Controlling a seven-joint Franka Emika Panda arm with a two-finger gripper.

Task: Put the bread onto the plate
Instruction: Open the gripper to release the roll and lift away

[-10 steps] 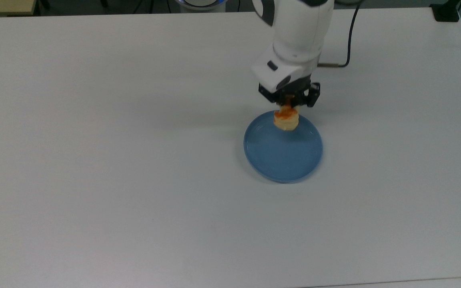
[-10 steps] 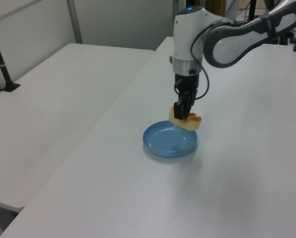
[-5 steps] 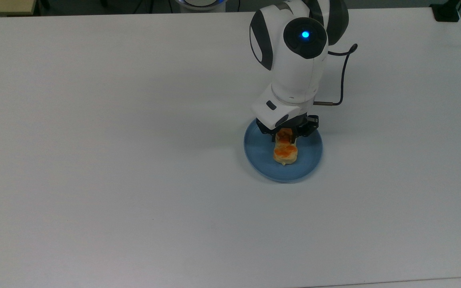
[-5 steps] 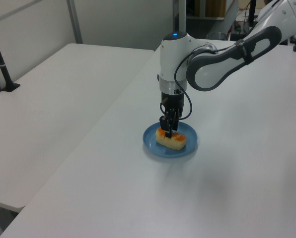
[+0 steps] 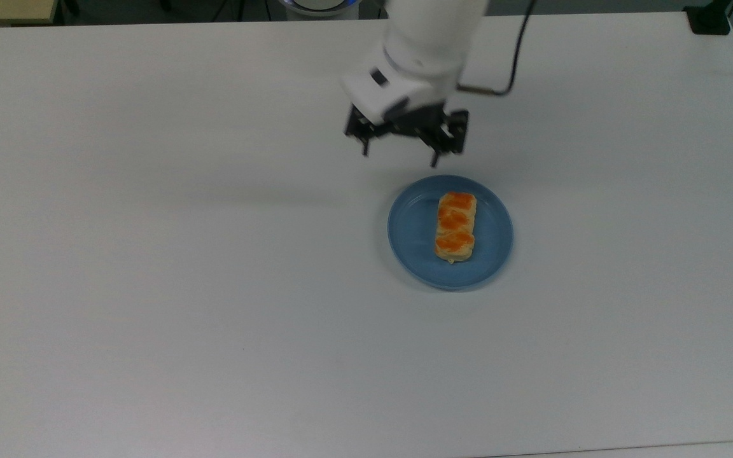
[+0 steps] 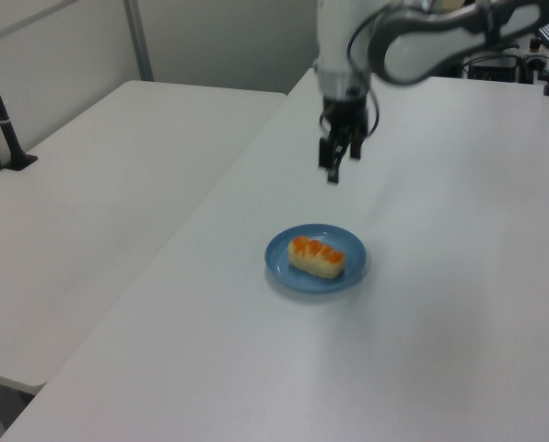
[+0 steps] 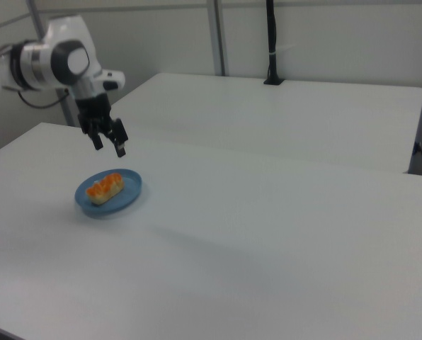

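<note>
Lying flat on the blue plate (image 5: pixel 412 251), the bread (image 5: pixel 455 227) sat a little to the right of the plate's middle in the top view, right of frame centre. Its long axis ran up and down the top view's frame, the three orange bumps facing up. The jaws (image 5: pixel 399 154) hung apart and empty above the white desk (image 5: pixel 150 254), just beyond the plate's upper-left rim in the top view, clear of the bread. A black cable (image 5: pixel 514 60) trailed over the desk at the upper right. A second white table (image 6: pixel 99 175) stood alongside, carrying a black post (image 6: pixel 3 120).
</note>
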